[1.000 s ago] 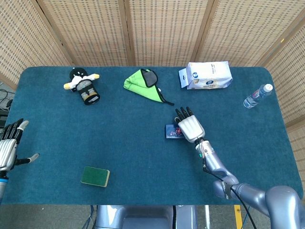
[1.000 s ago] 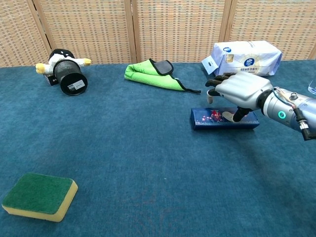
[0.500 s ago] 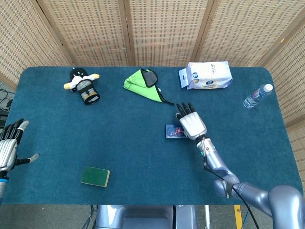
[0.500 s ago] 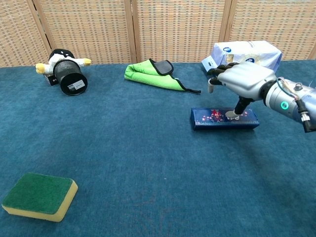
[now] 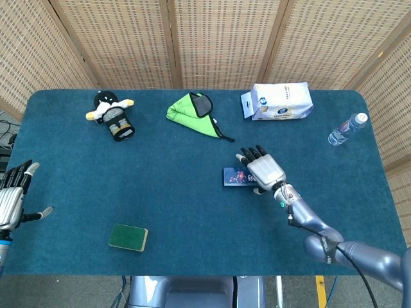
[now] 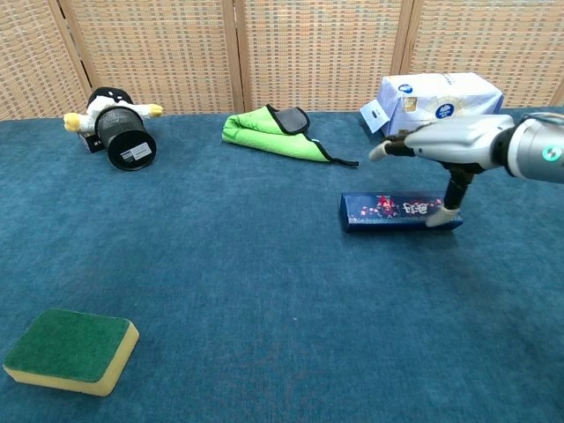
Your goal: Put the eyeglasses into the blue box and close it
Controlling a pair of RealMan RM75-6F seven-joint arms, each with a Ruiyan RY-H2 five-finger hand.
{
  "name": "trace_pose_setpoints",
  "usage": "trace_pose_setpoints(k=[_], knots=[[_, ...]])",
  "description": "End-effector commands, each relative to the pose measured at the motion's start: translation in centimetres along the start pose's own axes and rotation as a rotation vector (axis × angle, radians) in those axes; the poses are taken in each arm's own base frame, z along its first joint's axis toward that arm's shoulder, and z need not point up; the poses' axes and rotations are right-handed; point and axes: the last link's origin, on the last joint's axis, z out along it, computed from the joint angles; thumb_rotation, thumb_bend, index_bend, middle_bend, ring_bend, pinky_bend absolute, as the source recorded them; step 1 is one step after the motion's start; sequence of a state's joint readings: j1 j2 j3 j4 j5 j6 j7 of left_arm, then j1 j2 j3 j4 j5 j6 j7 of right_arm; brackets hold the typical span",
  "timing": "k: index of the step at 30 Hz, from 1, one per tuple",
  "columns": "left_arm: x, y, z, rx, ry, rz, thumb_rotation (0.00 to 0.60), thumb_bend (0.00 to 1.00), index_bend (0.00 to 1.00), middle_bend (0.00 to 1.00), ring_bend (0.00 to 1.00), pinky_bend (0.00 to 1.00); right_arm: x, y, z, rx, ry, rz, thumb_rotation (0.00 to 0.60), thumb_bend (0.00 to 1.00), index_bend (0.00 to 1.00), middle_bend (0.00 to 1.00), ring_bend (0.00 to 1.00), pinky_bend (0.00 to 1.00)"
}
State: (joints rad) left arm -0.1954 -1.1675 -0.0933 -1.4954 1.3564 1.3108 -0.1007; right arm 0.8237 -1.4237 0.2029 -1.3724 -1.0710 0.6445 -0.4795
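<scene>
The blue box (image 5: pixel 234 176) (image 6: pixel 388 212) lies flat on the table right of centre with its lid down. No eyeglasses show in either view. My right hand (image 5: pixel 264 170) (image 6: pixel 449 143) hovers palm-down over the box's right half with its fingers stretched out. Its thumb points down and touches the box's right end. It holds nothing. My left hand (image 5: pixel 11 196) hangs over the table's left edge, fingers spread and empty, and shows only in the head view.
A penguin toy with a black cylinder (image 5: pixel 112 117) (image 6: pixel 123 134) lies at the back left. A green cloth (image 5: pixel 192 113) (image 6: pixel 269 132) lies at the back middle, a white packet (image 5: pixel 281 101) (image 6: pixel 441 95) back right. A water bottle (image 5: pixel 347 129) lies far right. A green sponge (image 5: pixel 128 237) (image 6: pixel 70 350) sits front left.
My right hand has lifted off the box's top and shifted right; only its thumb tip now meets the box's right end. The box and left hand have not moved.
</scene>
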Motion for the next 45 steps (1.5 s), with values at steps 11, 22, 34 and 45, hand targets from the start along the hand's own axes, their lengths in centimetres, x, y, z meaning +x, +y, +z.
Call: trace_pose_setpoints(k=[11,22,34,45], knots=[[0.1,-0.2,0.2,0.01,-0.001,-0.006,0.6,0.0,0.0,0.0,0.0,0.0,-1.9,-0.3,2.0,-0.004,-0.125,0.01,0.6,0.0,0.0,0.0,0.0,0.0],[0.0,-0.3,0.5,0.019,-0.005,-0.005,0.6,0.0,0.0,0.0,0.0,0.0,-2.2,-0.1,3.3,-0.047,-0.028,0.064,0.6,0.09,0.2,0.45,0.03,0.0],[-0.1,-0.4,0.5,0.021,-0.005,-0.002,0.6,0.0,0.0,0.0,0.0,0.0,-2.4,-0.1,3.5,-0.037,0.034,0.095,0.6,0.16,0.38,0.56,0.13,0.0],[-0.1,-0.3,0.5,0.022,-0.007,-0.001,0.6,0.0,0.0,0.0,0.0,0.0,-2.6,0.0,3.0,-0.017,-0.013,0.141,0.6,0.0,0.08,0.0,0.0,0.0]])
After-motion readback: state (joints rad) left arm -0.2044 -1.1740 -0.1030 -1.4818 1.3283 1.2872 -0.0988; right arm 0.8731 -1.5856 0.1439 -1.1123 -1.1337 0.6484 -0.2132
